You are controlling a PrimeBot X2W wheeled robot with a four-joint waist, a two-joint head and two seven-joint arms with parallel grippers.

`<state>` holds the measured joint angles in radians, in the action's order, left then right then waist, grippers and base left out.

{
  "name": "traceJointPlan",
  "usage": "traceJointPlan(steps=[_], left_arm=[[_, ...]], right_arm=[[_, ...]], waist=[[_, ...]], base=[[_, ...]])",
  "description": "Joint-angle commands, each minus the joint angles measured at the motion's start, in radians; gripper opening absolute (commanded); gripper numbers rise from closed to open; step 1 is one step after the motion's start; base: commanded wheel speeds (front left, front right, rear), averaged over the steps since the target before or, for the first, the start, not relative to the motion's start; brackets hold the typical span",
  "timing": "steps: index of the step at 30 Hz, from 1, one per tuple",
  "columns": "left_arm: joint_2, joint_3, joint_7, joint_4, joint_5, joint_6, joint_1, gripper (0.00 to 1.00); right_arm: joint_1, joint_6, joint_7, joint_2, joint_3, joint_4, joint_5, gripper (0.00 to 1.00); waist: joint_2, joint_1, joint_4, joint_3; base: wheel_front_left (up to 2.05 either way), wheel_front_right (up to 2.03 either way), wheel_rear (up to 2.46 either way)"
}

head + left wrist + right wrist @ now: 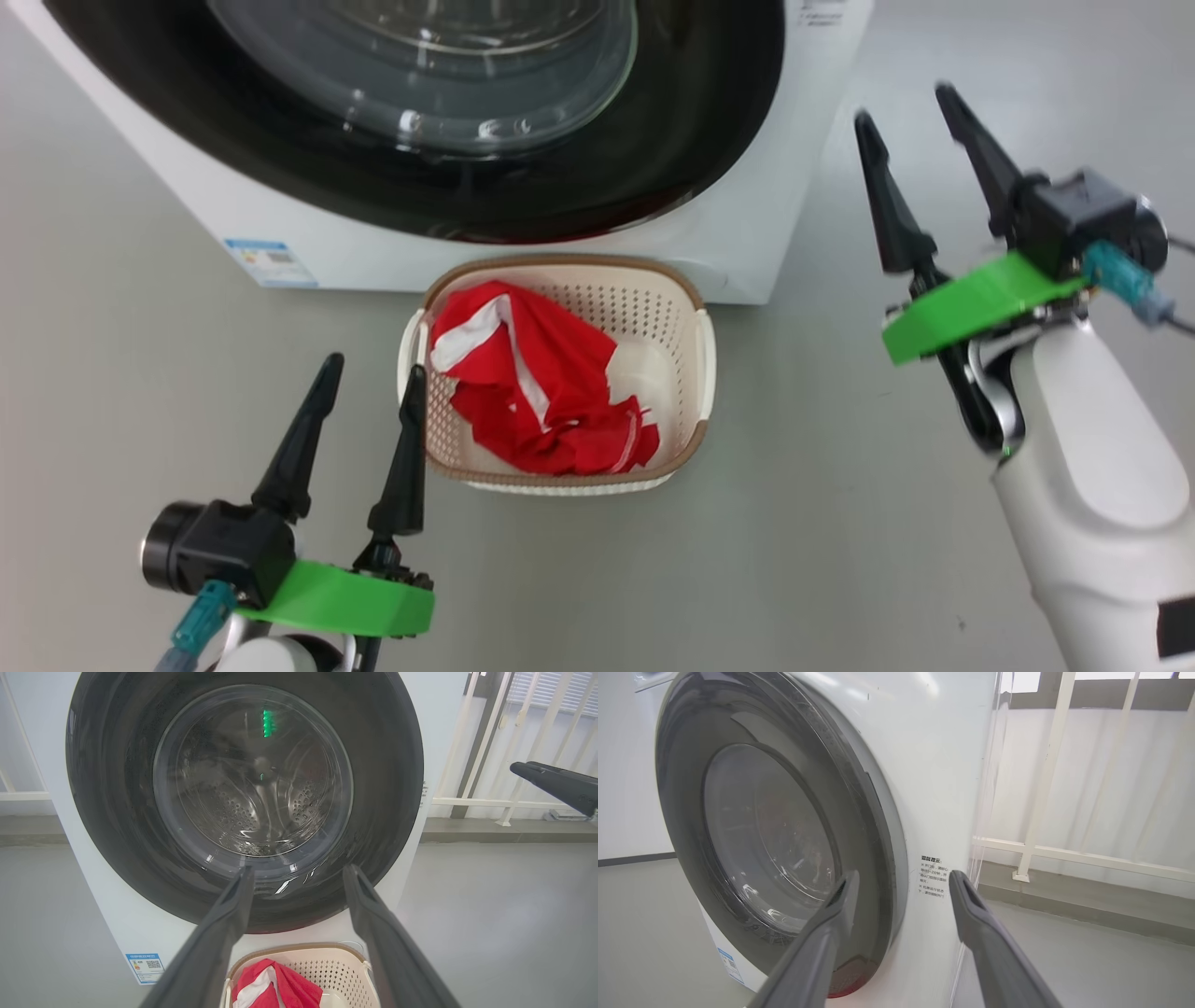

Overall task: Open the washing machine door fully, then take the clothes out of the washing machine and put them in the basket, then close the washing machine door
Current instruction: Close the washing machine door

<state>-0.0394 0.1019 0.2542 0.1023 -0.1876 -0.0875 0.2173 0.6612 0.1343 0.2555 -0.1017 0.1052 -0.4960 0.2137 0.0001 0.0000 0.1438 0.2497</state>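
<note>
The washing machine stands at the top of the head view. Its door, black-rimmed with a clear glass bowl, lies flat against the white front, as the door also does in the right wrist view. Just in front on the floor sits the basket with the red, white-striped clothes bunched inside. My left gripper is open and empty at the basket's left side. My right gripper is open and empty, raised right of the machine's corner. The left gripper faces the door.
Bare grey floor surrounds the basket. A blue label marks the machine's lower left front. To the machine's right a white railing and a sheer curtain run along the wall. One finger of the right gripper reaches in at the left wrist view's right edge.
</note>
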Motion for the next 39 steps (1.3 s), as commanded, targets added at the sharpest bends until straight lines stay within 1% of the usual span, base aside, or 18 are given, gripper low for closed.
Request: traceJointPlan(steps=[1, 11, 19, 25, 29, 39], left_arm=[[-0.011, -0.033, 0.008, -0.021, -0.007, -0.001, -0.004, 1.0], [-0.011, -0.044, 0.008, -0.012, -0.004, -0.001, -0.027, 1.0], [-0.011, -0.067, 0.008, 0.003, 0.002, -0.006, -0.037, 1.0], [-0.011, -0.081, 0.008, 0.007, 0.008, -0.01, -0.056, 1.0], [-0.013, -0.091, 0.008, 0.003, 0.011, -0.013, -0.064, 1.0], [-0.014, -0.106, 0.008, 0.008, 0.022, -0.016, -0.09, 1.0]], right_arm=[[-0.02, -0.004, 0.006, 0.016, 0.005, 0.036, -0.01, 1.0], [-0.18, -0.004, 0.006, 0.018, -0.057, 0.126, -0.044, 1.0], [-0.27, -0.004, 0.006, 0.015, -0.097, 0.183, -0.051, 1.0], [-0.354, -0.004, 0.006, 0.021, -0.132, 0.245, -0.045, 1.0], [-0.411, -0.004, 0.006, 0.024, -0.136, 0.285, -0.045, 1.0], [-0.498, -0.004, 0.006, 0.023, -0.151, 0.337, -0.053, 1.0]], waist=[[-0.0001, 0.0, -0.029, -0.032], [-0.0001, 0.0, -0.076, -0.081], [-0.0001, 0.0, -0.1, -0.111], [-0.0001, 0.0, -0.1, -0.139], [-0.0001, 0.0, -0.103, -0.144], [-0.0001, 0.0, -0.113, -0.175]], base=[[0.0, 0.0, 0.0], [0.0, 0.0, 0.0], [0.0, 0.0, 0.0], [0.0, 0.0, 0.0], [0.0, 0.0, 0.0], [0.0, 0.0, 0.0]])
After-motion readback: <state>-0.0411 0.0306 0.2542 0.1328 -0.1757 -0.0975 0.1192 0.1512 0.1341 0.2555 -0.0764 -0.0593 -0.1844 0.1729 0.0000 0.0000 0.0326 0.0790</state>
